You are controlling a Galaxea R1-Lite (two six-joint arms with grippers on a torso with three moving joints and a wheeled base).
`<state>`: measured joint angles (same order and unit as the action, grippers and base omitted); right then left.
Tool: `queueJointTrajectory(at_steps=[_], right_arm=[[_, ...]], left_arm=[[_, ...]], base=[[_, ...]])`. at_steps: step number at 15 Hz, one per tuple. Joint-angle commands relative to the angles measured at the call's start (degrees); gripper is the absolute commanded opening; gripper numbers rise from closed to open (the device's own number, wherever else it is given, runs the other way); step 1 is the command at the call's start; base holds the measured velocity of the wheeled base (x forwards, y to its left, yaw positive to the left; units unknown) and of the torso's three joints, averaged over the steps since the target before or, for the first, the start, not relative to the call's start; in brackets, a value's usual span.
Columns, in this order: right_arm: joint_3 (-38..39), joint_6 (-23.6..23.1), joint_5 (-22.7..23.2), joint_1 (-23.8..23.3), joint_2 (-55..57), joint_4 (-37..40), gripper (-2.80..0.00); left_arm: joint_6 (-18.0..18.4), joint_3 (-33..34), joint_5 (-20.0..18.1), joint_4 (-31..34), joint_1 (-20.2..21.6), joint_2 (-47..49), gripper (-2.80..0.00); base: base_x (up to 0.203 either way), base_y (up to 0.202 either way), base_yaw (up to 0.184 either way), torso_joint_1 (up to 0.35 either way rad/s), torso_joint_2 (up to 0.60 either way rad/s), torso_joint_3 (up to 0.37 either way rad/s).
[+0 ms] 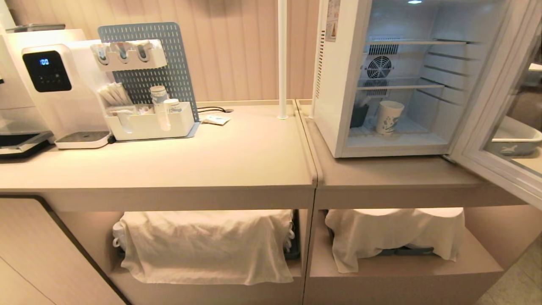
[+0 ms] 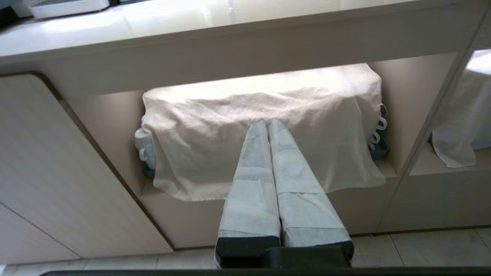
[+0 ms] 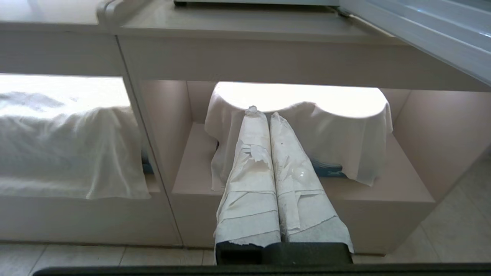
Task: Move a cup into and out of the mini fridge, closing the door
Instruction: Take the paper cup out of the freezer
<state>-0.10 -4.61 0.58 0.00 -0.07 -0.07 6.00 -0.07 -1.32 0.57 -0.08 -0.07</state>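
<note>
Both my tools, left tool (image 2: 267, 124) and right tool (image 3: 264, 115), pressed together, empty, below table (image 1: 237, 156); cup (image 1: 388, 117) upright in mini fridge (image 1: 338, 84), door (image 1: 495, 127) open.

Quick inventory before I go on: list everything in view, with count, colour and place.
mini fridge: one, white, on the right counter.
door: one, swung open to the right.
cup: one, white with blue print, upright on the fridge floor.
coffee machine: one, white with black screen, counter's left end.
organizer tray: one, white, beside the machine, before a blue pegboard.
cloths: two, white, draped over things in the lower shelves.
left hand: shut, low before the left shelf.
right hand: shut, low before the right shelf.
</note>
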Motion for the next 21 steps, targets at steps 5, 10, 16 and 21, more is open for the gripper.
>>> queueJointTrajectory(at_steps=[5, 10, 16, 21], right_arm=[[0.0, -0.1, 0.0, 0.1, 0.0, -0.1, -2.8], [-0.1, 0.0, 0.0, 0.1, 0.0, 0.3, -2.8], [-19.6, 1.6, 0.4, 0.1, 10.3, 8.0, -2.8], [-65.2, 3.6, 1.6, 0.3, 40.2, 34.3, -2.8]], left_arm=[[-0.1, 0.1, -0.1, -0.1, 0.1, 0.1, -2.8], [-0.5, 0.0, 0.1, -0.1, 0.0, 0.1, -2.8], [-0.5, 0.1, 0.1, -0.1, 0.1, 0.1, -2.8], [-0.5, 0.1, 0.1, -0.1, 0.1, 0.1, -2.8]], base=[[0.187, 0.0, 0.0, 0.002, 0.0, 0.001], [0.012, 0.0, 0.0, 0.001, 0.0, -0.001], [0.0, 0.0, 0.0, 0.0, 0.0, 0.0], [0.0, 0.0, 0.0, 0.0, 0.0, 0.0]])
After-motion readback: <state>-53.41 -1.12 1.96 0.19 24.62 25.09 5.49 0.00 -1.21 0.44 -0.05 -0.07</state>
